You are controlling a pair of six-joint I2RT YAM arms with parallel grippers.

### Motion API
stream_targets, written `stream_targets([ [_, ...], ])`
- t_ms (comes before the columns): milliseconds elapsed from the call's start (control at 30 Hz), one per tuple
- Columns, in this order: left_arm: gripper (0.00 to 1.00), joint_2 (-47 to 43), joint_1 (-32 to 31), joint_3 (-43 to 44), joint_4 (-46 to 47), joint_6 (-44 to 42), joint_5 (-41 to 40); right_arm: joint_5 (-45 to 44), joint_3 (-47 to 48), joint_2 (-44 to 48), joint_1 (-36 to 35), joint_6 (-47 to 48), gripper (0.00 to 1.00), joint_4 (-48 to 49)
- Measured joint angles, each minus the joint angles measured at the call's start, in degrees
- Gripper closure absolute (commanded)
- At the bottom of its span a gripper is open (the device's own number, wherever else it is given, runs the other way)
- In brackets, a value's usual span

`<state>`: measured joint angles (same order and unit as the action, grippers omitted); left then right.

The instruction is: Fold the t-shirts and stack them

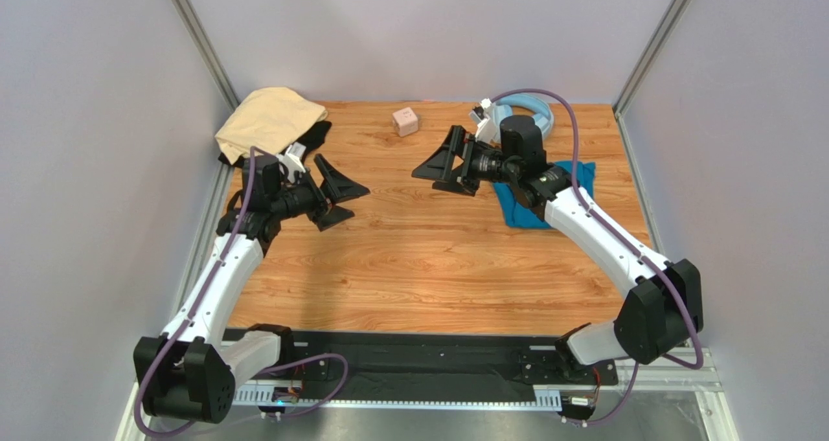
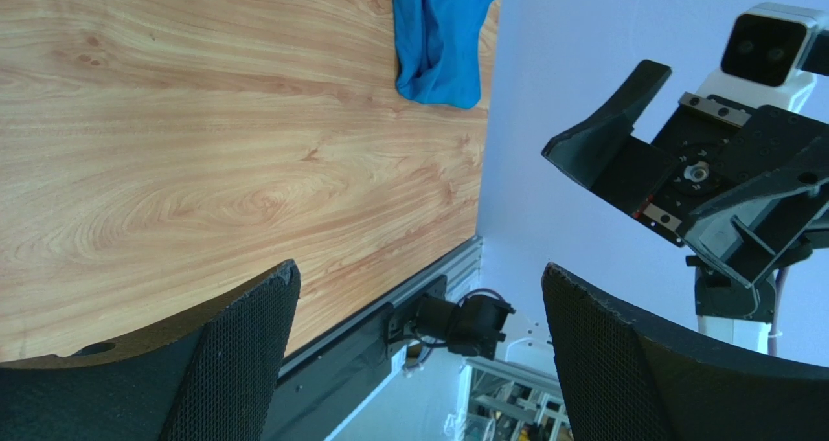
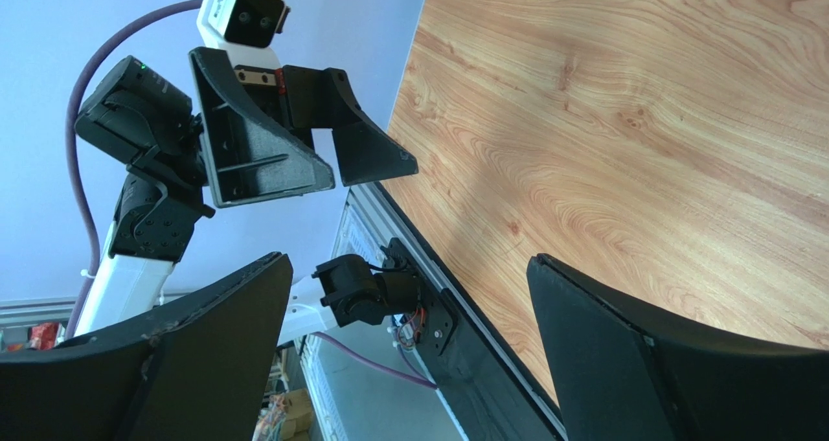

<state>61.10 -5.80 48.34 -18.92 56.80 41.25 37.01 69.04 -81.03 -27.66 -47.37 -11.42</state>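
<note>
The cream-yellow shirt (image 1: 268,116) lies bunched at the table's back left corner. The black shirt (image 1: 316,133) shows as a dark edge sticking out from under it. The teal shirt (image 1: 525,211) lies folded at the right, partly under my right arm, and also shows in the left wrist view (image 2: 438,33). My left gripper (image 1: 345,200) (image 2: 418,276) is open and empty, above the wood right of the cream shirt. My right gripper (image 1: 435,174) (image 3: 409,261) is open and empty, above the wood left of the teal shirt. The two grippers face each other.
A small pink cube (image 1: 406,121) sits at the back middle. Light-blue headphones (image 1: 533,104) lie at the back right behind my right wrist. Grey walls close the table (image 1: 418,266) on three sides, and a black rail (image 1: 428,358) runs along the near edge.
</note>
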Motion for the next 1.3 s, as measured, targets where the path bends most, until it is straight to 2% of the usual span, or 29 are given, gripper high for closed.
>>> stream_targets([
  [267, 0.0, 2.8, 0.0, 0.0, 7.0, 1.9, 4.6, 0.5, 0.9, -5.6, 0.0, -1.6, 0.0, -1.2],
  [500, 0.0, 8.3, -0.1, 2.1, 7.2, 2.0, 6.3, -1.5, 3.1, -7.1, 0.0, -0.8, 0.0, -3.8],
  [633, 0.0, 11.0, -0.1, 6.8, 5.1, 0.9, 6.2, -5.3, 6.6, -7.1, 0.0, 1.1, 0.0, -8.4],
  [733, 0.04, 13.8, 0.0, 14.6, -3.5, -3.2, 1.7, -9.9, 13.5, -8.6, 0.0, 3.5, 0.0, -16.4],
  [867, 0.05, 18.8, 0.9, 30.0, -19.2, -9.5, -10.4, -16.6, 21.2, -11.5, 0.0, 6.4, 0.0, -25.7],
  [1033, 0.02, 32.4, 2.2, 54.8, -39.1, -17.3, -27.9, -23.4, 22.2, -12.1, 0.3, 8.6, 0.0, -35.4],
  [1133, 0.03, 41.8, 4.0, 66.9, -46.9, -21.8, -38.2, -26.3, 22.2, -12.6, 0.9, 9.8, 0.0, -40.6],
  [1300, 0.04, 45.5, 14.0, 66.9, -51.8, -23.8, -42.5, -28.2, 20.8, -12.5, 1.8, 10.6, 0.0, -44.5],
])
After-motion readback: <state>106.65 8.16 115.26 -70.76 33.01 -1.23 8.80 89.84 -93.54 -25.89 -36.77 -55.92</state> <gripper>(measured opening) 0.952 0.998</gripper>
